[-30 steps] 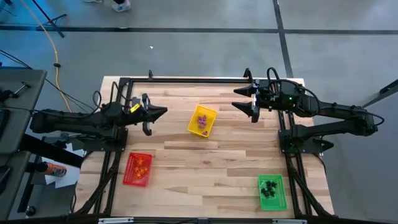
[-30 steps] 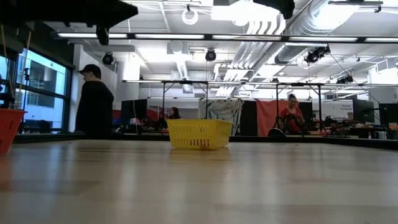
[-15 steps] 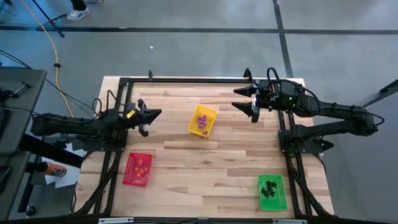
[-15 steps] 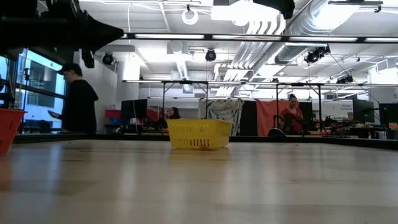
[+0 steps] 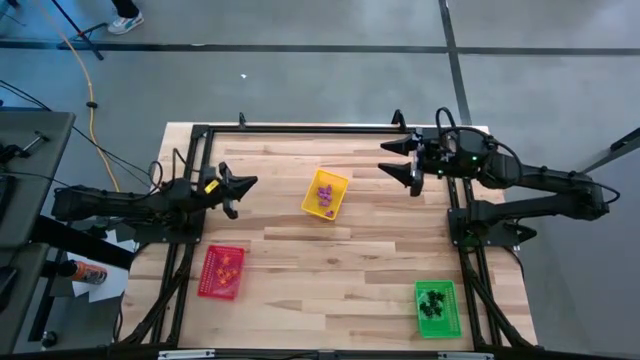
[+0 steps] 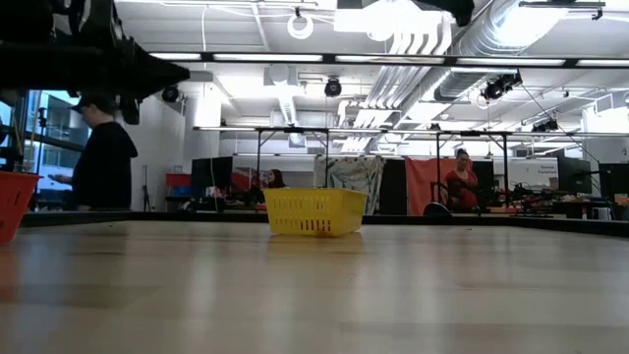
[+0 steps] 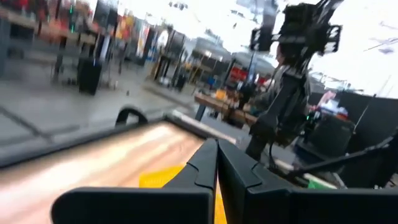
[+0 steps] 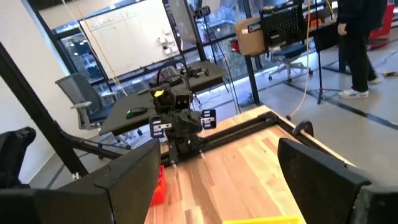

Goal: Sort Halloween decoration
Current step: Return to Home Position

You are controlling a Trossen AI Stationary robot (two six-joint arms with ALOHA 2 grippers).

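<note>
The Halloween decoration lies grouped by colour, as far as the high view shows. The purple trinkets (image 5: 325, 192) are in the yellow tray (image 5: 343, 186) at mid-table. The orange trinkets (image 5: 224, 264) are in the red tray (image 5: 220, 291) on the left arm's side. The black trinkets (image 5: 434, 299) are in the green tray (image 5: 440, 329) on the right arm's side, well apart from the others. No loose piece shows on the bare table (image 5: 330, 260), though anything this small could escape notice.

These pieces are probably feather-light, hard plastic with thin limbs. They are likely to skid or flick away under a careless pinch, so the best hold would be a gentle one across the body, not the legs.

The left gripper (image 5: 246, 185) hangs above the table's left side, its fingers pressed together with nothing between them. The right gripper (image 5: 390, 160) hangs over the right side with its fingers spread wide, empty. Both are clear of every tray — sorting looks complete.
</note>
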